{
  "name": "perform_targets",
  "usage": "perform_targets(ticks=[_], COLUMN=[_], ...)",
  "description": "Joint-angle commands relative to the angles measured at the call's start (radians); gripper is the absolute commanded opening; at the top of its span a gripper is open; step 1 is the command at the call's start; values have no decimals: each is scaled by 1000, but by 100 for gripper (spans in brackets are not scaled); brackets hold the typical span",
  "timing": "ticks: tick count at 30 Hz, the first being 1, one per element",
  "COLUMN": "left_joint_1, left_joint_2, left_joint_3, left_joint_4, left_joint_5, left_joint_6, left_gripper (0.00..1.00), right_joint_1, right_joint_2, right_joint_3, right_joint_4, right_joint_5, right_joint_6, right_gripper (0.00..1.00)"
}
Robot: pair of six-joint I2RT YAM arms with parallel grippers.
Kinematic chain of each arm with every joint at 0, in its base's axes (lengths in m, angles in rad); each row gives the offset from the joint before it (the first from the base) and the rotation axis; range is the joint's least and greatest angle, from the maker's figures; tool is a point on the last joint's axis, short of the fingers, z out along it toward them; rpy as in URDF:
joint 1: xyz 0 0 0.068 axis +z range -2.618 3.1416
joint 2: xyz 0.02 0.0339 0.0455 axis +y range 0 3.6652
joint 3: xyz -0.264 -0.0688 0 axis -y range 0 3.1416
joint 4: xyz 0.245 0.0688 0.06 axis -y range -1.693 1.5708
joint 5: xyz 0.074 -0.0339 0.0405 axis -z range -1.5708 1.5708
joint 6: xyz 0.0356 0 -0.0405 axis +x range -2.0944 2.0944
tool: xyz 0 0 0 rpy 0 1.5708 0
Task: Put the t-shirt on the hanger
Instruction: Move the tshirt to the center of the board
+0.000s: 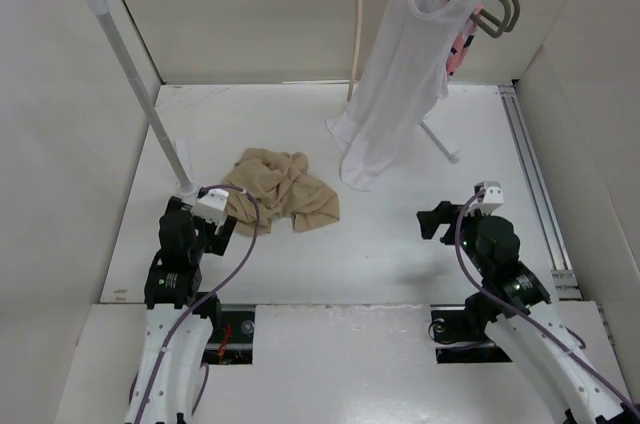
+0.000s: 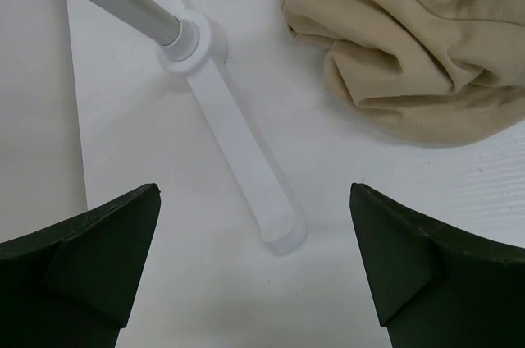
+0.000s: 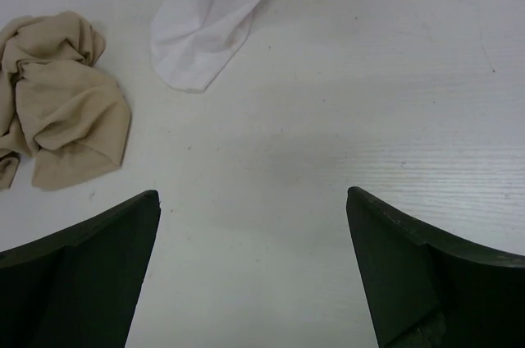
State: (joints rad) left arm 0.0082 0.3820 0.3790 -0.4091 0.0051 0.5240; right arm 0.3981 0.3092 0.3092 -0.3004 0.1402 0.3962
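Left wrist view: the dark two-finger left gripper (image 2: pixel 254 194) is spread wide, holding nothing, above the white plastic rack foot (image 2: pixel 246 159). The right gripper (image 3: pixel 253 196) gapes likewise over the white table (image 3: pixel 328 135). The crumpled tan cotton t-shirt (image 1: pixel 280 192) lies just ahead of the left gripper. The thin peach plastic hanger (image 1: pixel 357 29) hangs at the back beside a white tank top (image 1: pixel 400 74).
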Motion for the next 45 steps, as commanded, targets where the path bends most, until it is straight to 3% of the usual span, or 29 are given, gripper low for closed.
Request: perform_targets(ticks=[1,7,11,12,15,19,27,31,32,35,39,45], left_joint_1=[4,4,4,4,4,4,4,4,4,4,4,4], left_joint_2=[-11,-22,-57,-57,-112,-173,-186,-195,-206,-216,-227,-238], left_joint_3=[17,87,150,150,161,161,139,130,130,121,121,112], left_joint_4=[41,61,61,61,101,133,121,121,121,130,130,130], left_joint_5=[-22,-11,19,29,-10,-80,-111,-108,-108,-108,-108,-117], left_joint_6=[-51,-28,-122,-122,-159,-197,-206,-206,-206,-206,-206,-206], left_gripper=[100,100,100,100,100,100,100,100,100,100,100,100], right_joint_1=[-7,5,151,251,402,487,512,512,512,521,562,663], right_joint_2=[28,301,581,697,873,1207,1636,1734,1746,1768,1670,1372], right_joint_3=[2,83,241,330,477,771,1134,1223,1235,1257,1214,1165], right_joint_4=[76,211,236,236,236,261,261,198,181,113,122,214], right_joint_5=[-45,-188,-150,-124,-70,-83,-106,-120,-142,-166,-177,-256], right_joint_6=[-13,-161,-290,-348,-437,-525,-447,-447,-447,-447,-503,-594], right_gripper=[100,100,100,100,100,100,100,60,33,0,0,0])
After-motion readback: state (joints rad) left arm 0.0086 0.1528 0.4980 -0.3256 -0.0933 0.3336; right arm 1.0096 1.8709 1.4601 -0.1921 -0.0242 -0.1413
